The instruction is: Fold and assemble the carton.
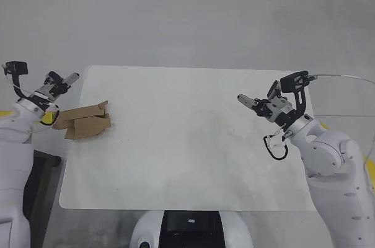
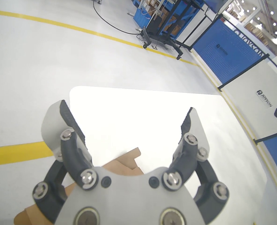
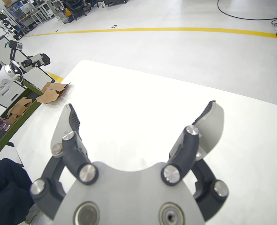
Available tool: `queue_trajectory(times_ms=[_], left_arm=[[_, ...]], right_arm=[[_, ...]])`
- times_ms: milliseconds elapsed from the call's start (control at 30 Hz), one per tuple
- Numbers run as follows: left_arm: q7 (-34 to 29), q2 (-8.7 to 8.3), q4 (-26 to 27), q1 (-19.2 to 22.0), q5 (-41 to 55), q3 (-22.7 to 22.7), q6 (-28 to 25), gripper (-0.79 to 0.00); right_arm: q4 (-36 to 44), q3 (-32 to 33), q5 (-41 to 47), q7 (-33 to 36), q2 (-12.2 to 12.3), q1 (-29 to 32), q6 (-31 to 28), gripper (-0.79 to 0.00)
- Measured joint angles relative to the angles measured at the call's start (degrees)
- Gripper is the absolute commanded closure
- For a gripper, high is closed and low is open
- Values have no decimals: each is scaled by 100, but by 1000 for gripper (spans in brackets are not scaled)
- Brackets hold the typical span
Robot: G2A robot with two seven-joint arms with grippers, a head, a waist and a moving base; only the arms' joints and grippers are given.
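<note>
Flattened carton [image 1: 85,122] at the table's [image 1: 187,161] left edge, partly overhanging. Left hand [image 2: 127,110] released, poised just above it; right hand [image 3: 140,104] released, well apart. Advisable first: draw the carton inward before folding flaps.

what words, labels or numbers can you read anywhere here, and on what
carton: plain brown card, no print.
table: bare white, no text.
left end effector, right end effector: no labels or numbers.
blue panel and white panel behind: sideways brand logo, left unquoted.
</note>
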State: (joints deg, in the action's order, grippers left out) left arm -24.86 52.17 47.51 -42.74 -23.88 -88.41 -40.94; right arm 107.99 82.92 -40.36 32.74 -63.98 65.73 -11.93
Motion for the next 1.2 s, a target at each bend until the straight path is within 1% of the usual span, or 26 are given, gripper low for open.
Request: queue_trajectory(times_ms=[100, 267, 467, 1200], left_arm=[[-207, -45, -430, 218, 164, -87, -84, -785], [-135, -130, -1003, 478, 28, -215, -90, -785], [-275, -180, -1592, 767, 181, -281, 100, -785], [-284, -179, -1601, 773, 182, -276, 109, -785]], right_arm=[[0, 0, 0, 0, 0, 0, 0, -785], [0, 0, 0, 0, 0, 0, 0, -785], [0, 0, 0, 0, 0, 0, 0, -785], [0, 0, 0, 0, 0, 0, 0, -785]])
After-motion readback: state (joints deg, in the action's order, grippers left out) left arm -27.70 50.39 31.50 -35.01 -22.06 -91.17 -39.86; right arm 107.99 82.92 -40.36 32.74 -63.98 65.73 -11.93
